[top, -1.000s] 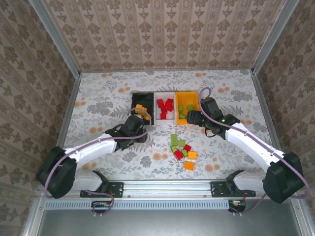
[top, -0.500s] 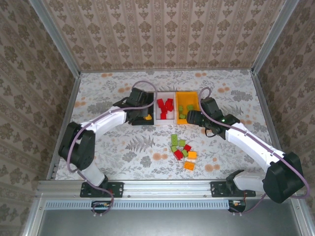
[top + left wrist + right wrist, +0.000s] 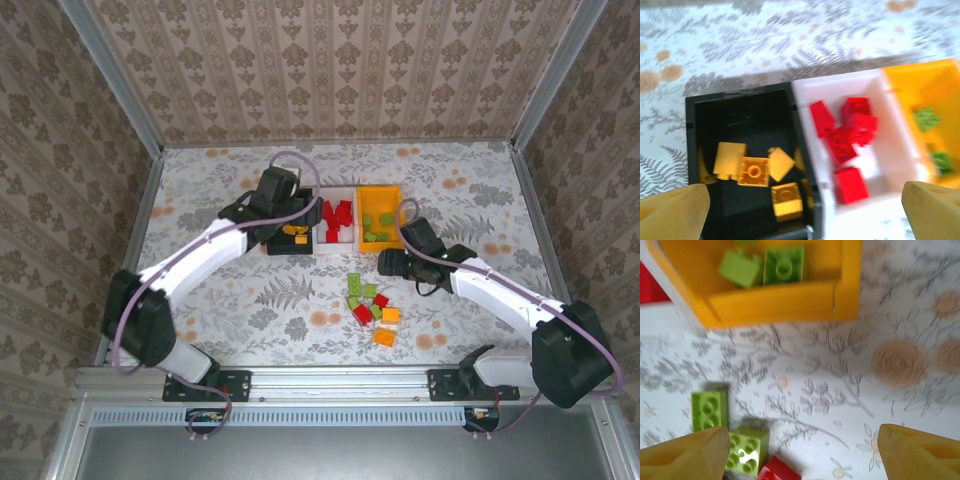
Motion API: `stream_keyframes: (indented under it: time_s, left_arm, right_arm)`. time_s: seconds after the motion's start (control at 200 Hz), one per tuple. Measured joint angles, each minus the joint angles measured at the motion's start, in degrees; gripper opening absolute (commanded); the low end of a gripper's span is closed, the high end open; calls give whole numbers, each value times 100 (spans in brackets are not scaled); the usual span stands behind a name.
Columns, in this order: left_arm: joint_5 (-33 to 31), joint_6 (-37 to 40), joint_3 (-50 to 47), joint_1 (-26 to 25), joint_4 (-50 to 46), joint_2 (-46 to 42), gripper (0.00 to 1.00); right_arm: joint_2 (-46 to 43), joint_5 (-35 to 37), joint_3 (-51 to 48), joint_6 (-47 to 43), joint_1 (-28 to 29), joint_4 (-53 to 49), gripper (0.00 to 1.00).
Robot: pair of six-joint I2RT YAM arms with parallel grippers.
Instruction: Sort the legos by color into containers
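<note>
Top view: three bins in a row at upper centre of the floral table (image 3: 200, 210).
- Black bin (image 3: 284, 246) on the left, white bin (image 3: 337, 247) in the middle, orange bin (image 3: 381, 193) on the right, side walls touching.
- Left gripper (image 3: 290, 224) hangs over the black bin. In the left wrist view the left gripper (image 3: 804, 211) has its fingers at the two lower corners of the frame, spread wide, with nothing between them.
- Four orange bricks (image 3: 754, 171) lie on the floor of the black bin (image 3: 755, 112), bunched toward the lower edge.
- Red bricks (image 3: 847, 135) are heaped in the white bin (image 3: 840, 82).
- Green bricks (image 3: 926, 119) sit in the orange bin (image 3: 920, 82).

Right side:
- Right gripper (image 3: 389, 263) is below the orange bin and above a loose pile (image 3: 370, 305) of green, red and orange bricks at centre frame.
- In the right wrist view the right gripper (image 3: 802, 452) has its fingers well apart and is empty; two green pieces and a red one lie at lower left.
</note>
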Motion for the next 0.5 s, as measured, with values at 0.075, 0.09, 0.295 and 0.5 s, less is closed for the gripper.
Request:
stream_keyframes:
  time_s: [0.075, 0.09, 0.295, 0.5]
  left_arm:
    - [50, -76, -369, -286, 175, -592, 100]
    - [63, -92, -444, -345, 216, -706, 100]
    - [13, -350, -1565, -979, 487, -1598, 100]
    - [-57, -686, -2350, -1071, 511, -1932, 100]
  right_arm:
    - [70, -63, -142, 0, 214, -2, 78]
    - [85, -81, -168, 0, 262, -2, 78]
    - [291, -140, -382, 0, 767, 11, 77]
    - [638, -107, -308, 0, 1152, 166, 79]
